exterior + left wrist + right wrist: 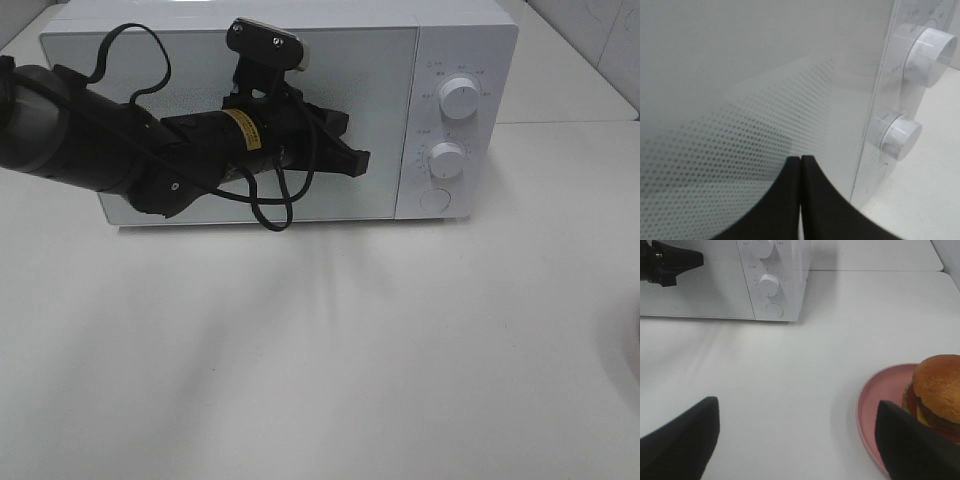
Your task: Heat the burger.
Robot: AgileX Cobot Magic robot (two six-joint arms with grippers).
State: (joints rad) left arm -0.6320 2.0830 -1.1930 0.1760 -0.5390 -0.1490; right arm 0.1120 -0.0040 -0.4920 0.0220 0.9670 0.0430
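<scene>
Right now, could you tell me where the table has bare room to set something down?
The white table in front of the microwave lies bare, up to the pink plate carrying the burger. It is crowded only at the microwave door, where the left gripper hovers.

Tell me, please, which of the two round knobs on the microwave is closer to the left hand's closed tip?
The lower knob: it sits level with the left hand, just across the door's edge, while the upper knob sits higher on the panel.

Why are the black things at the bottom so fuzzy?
Left wrist view: the shut left gripper sits too near the lens, so it blurs. Right wrist view: the open right gripper's fingers blur likewise, while the burger stays fairly sharp.
</scene>
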